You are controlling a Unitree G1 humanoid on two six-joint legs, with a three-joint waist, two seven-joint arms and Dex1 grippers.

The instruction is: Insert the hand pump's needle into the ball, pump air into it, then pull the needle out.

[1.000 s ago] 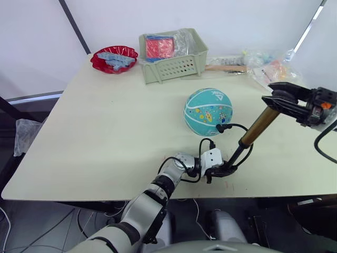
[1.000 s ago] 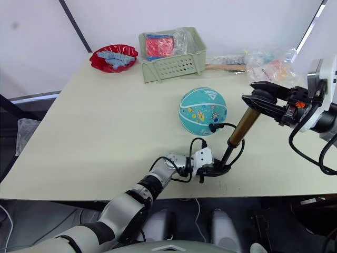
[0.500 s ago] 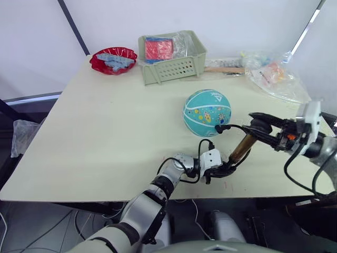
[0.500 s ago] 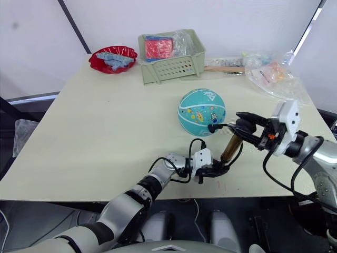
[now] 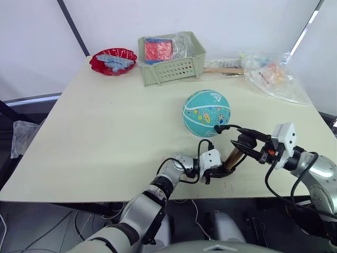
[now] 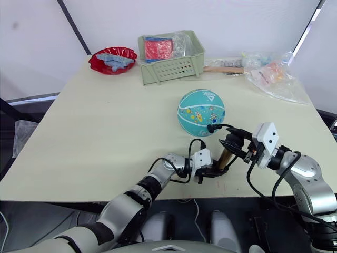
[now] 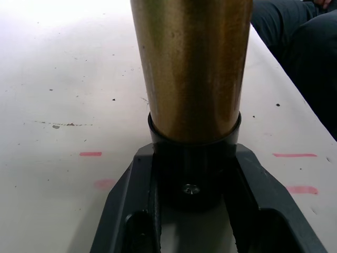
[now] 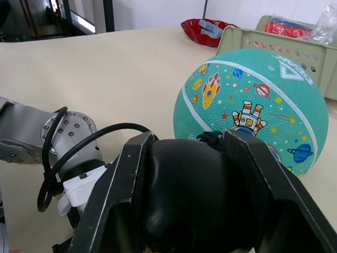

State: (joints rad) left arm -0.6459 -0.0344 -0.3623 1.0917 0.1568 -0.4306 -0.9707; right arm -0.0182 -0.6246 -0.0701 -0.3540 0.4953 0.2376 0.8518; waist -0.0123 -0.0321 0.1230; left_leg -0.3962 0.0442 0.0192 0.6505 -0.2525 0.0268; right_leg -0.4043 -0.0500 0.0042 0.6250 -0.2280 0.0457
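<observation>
Pumping stroke near the table's (image 5: 105,137) front edge: left gripper (image 5: 221,169) clamps the pump's (image 5: 231,157) base, right gripper (image 5: 245,144) grips its handle; press straight along the barrel, keeping the hose (image 5: 231,126) to the ball (image 5: 207,113) slack.

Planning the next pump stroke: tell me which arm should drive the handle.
Right. The right gripper is shut on the hand pump's black handle, above the barrel. The left gripper clamps the pump's base on the table, steadying it beside the ball.
</observation>
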